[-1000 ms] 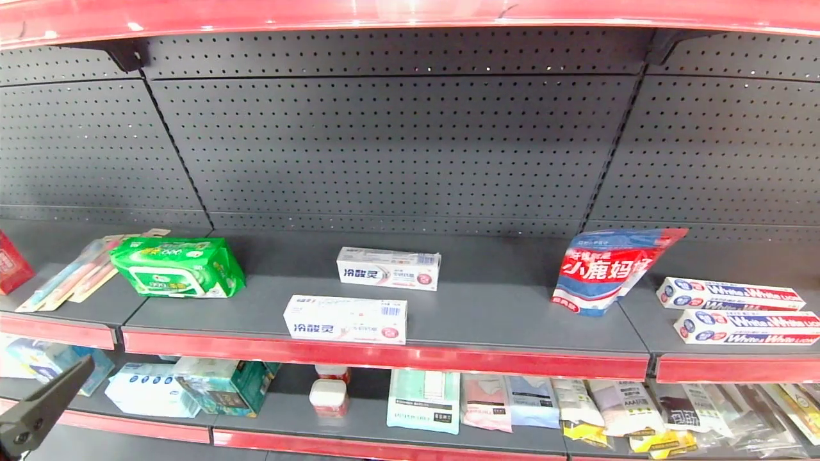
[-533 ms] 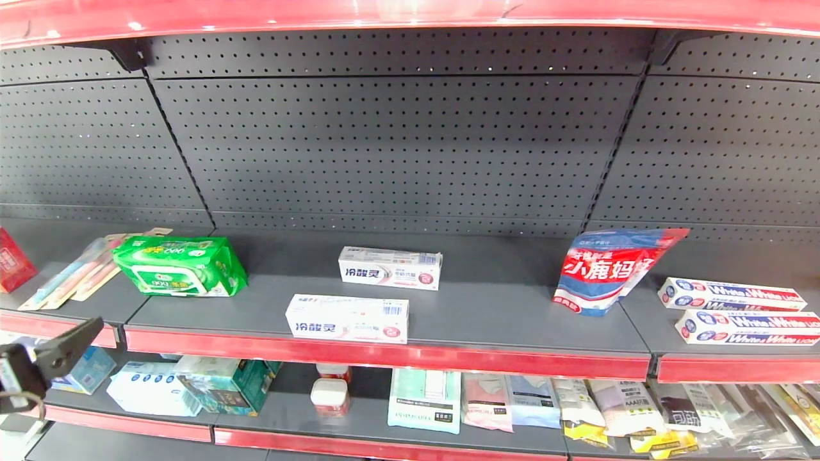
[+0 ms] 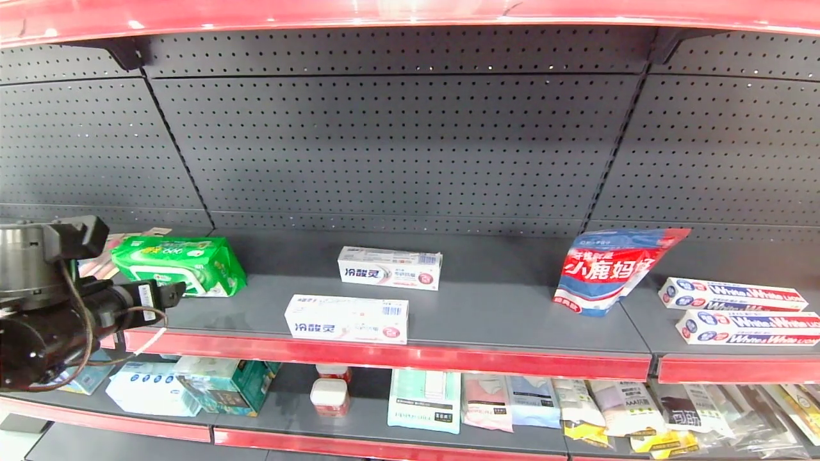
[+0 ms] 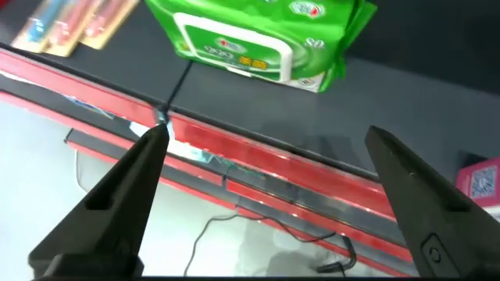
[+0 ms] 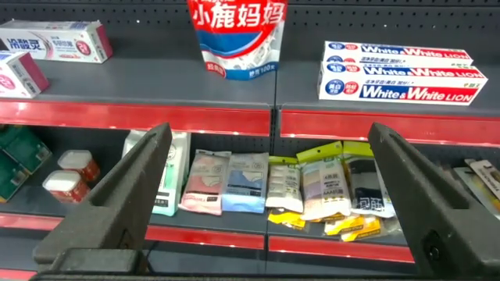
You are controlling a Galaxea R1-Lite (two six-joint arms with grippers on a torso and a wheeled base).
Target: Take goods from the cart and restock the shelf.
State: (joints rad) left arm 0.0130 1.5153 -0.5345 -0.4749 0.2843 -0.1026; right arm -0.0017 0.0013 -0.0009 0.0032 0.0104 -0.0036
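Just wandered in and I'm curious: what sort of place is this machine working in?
Most likely a shop's toiletries aisle: red-edged shelves with a pegboard back, stocked with toothpaste boxes, a green wet-wipes pack and a blue-and-red pouch.

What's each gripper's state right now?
Left gripper: open, empty, near the wipes.
Right gripper: open, empty.

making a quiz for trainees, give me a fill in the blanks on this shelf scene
1. The wipes pack is ___ in colour.
2. The left gripper holds nothing, its jaws ___.
3. The pouch stands to the robot's ___ of the wipes pack.
Missing words: green; open; right.
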